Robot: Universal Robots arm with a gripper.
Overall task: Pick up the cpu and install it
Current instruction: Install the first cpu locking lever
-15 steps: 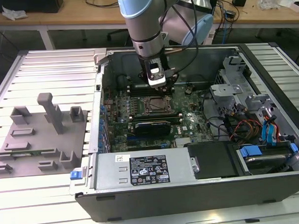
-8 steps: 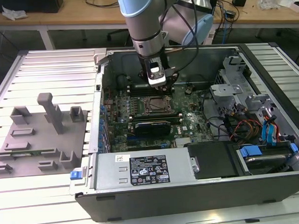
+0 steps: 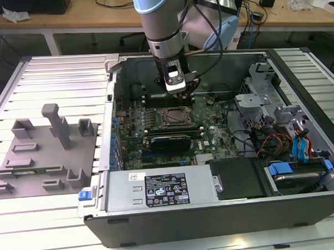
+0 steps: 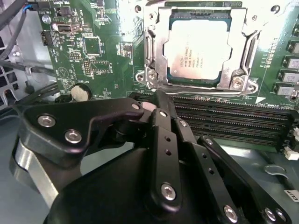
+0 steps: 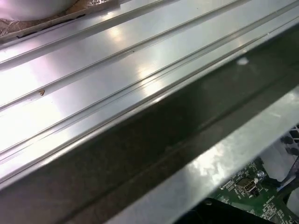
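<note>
Ribbed metal plates cover the workbench [image 3: 54, 80] I'm driving over, with an opened computer case [image 3: 215, 211] lying on it and a set of grey plastic blocks [image 3: 46, 158] off toward the exterior view's left. My arm [image 3: 159, 20] reaches down into the case, and the gripper [image 3: 176, 90] hangs just above the green motherboard [image 4: 93, 46], close to the far side of the socket [image 3: 174, 117]. In the second wrist view the chip [image 4: 200, 49] already sits flat inside the socket's metal frame [image 4: 154, 51], pale silver top up, square to the opening, with the rows of memory slots [image 4: 224, 121] lying between it and the gripper's black linkages. The gripper carries nothing that I can see; its fingers are closed. I judge the chip to be light, thin and stiff, with a smooth lid that would slip under a loose pinch (and a delicate underside I'd rather never touch), so the two opposite edges are the only sensible place to hold it, kept level throughout.
</note>
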